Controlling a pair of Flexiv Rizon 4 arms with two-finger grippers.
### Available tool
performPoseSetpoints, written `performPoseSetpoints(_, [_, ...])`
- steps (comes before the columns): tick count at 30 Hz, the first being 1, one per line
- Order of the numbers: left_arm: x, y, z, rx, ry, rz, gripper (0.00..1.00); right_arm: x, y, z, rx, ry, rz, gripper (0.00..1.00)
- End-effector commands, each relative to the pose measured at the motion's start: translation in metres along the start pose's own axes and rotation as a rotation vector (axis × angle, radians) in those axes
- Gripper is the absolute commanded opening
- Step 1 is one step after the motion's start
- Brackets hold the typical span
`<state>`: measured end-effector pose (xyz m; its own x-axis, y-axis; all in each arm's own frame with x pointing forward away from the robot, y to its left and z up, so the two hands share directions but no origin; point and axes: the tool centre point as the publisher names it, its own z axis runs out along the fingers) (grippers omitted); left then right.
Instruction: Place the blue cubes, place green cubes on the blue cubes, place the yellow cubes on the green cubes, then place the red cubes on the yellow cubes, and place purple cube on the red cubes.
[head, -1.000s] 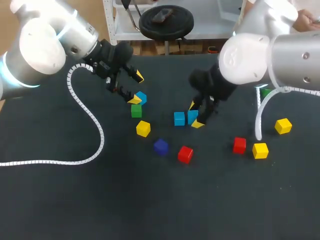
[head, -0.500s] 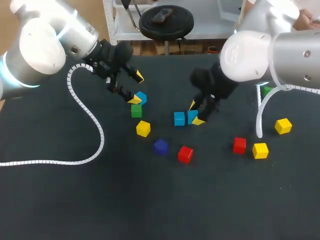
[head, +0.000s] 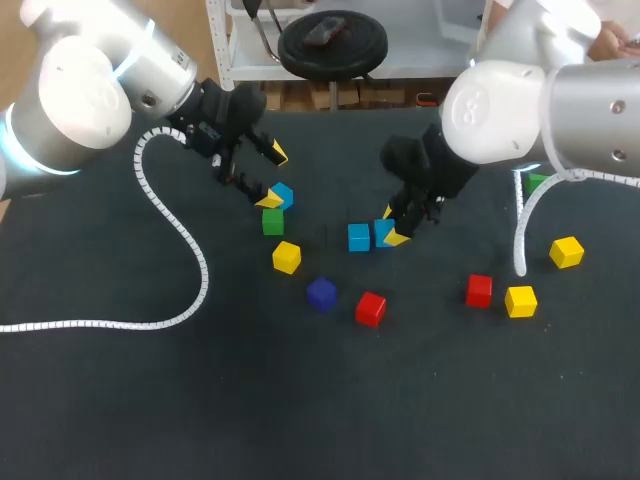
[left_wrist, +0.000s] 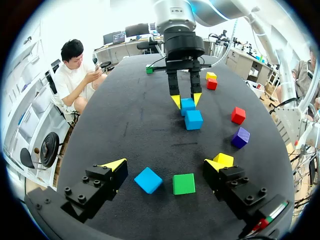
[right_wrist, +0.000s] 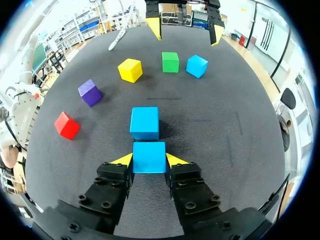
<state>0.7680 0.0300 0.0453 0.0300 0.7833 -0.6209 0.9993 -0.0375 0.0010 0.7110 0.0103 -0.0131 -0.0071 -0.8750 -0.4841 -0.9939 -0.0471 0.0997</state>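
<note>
Right gripper (right_wrist: 149, 160): both yellow tips pressed against opposite sides of the held blue cube (right_wrist: 149, 156), so it's clamped. Can't tell if the cube is off the table (head: 150, 400). The second blue cube (right_wrist: 144, 123) sits just ahead of the held one, about touching it.

Left gripper (left_wrist: 165, 165): fingers spread wide, holding nothing. It hangs above the third blue cube (left_wrist: 148, 180) and the green cube (left_wrist: 183, 183). These two lie side by side between the fingers, near each other but apart. The yellow cube (left_wrist: 223, 160) is just beside one fingertip.

Further out, head view:
- The purple cube (head: 321, 293) and red cube (head: 371, 308) are near each other, on the robot's side of the blue pair.
- On the right side, the second red cube (head: 479, 290) sits just beside the second yellow cube (head: 520, 301).
- The third yellow cube (head: 566, 252) is farther right.
- The second green cube (head: 533, 183) is partly hidden by the right arm's cable.

Every cube on the table lies in a single layer.
</note>
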Motion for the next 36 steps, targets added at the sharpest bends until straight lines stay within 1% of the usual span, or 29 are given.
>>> performPoseSetpoints(1, [0.0006,0.0008,-0.0001,0.002,0.0,0.001,1.0,0.0008,0.0045,-0.0022,0.004,-0.003,-0.004,0.0])
performPoseSetpoints(12, [0.0006,0.0008,-0.0001,0.002,0.0,0.001,1.0,0.0013,0.0038,0.0018,0.0,0.003,-0.003,0.0])
performPoseSetpoints(22, [0.0006,0.0008,-0.0001,0.002,0.0,0.001,1.0,-0.0002,0.0029,0.0028,0.006,0.028,-0.01,0.01])
performPoseSetpoints(23, [0.0006,0.0008,-0.0001,0.002,0.0,0.001,1.0,0.0,0.003,0.003,0.006,0.029,-0.01,0.0])
performPoseSetpoints(30, [0.0006,0.0008,-0.0001,0.002,0.0,0.001,1.0,0.0008,0.0029,0.0021,0.011,0.038,-0.01,0.0])
performPoseSetpoints(31, [0.0006,0.0008,-0.0001,0.002,0.0,0.001,1.0,0.0009,0.0029,0.002,0.011,0.039,-0.01,0.04])
performPoseSetpoints(33, [0.0006,0.0008,-0.0001,0.002,0.0,0.001,1.0,0.0009,0.0029,0.0018,0.011,0.04,-0.01,0.15])
performPoseSetpoints(34, [0.0006,0.0008,-0.0001,0.002,0.0,0.001,1.0,0.0009,0.0029,0.0017,0.011,0.041,-0.01,0.16])
performPoseSetpoints(35, [0.0006,0.0008,-0.0001,0.002,0.0,0.001,1.0,0.001,0.003,0.0016,0.011,0.041,-0.011,0.2])
performPoseSetpoints(36, [0.0006,0.0008,-0.0001,0.002,0.0,0.001,1.0,0.001,0.003,0.0015,0.01,0.042,-0.011,0.22])
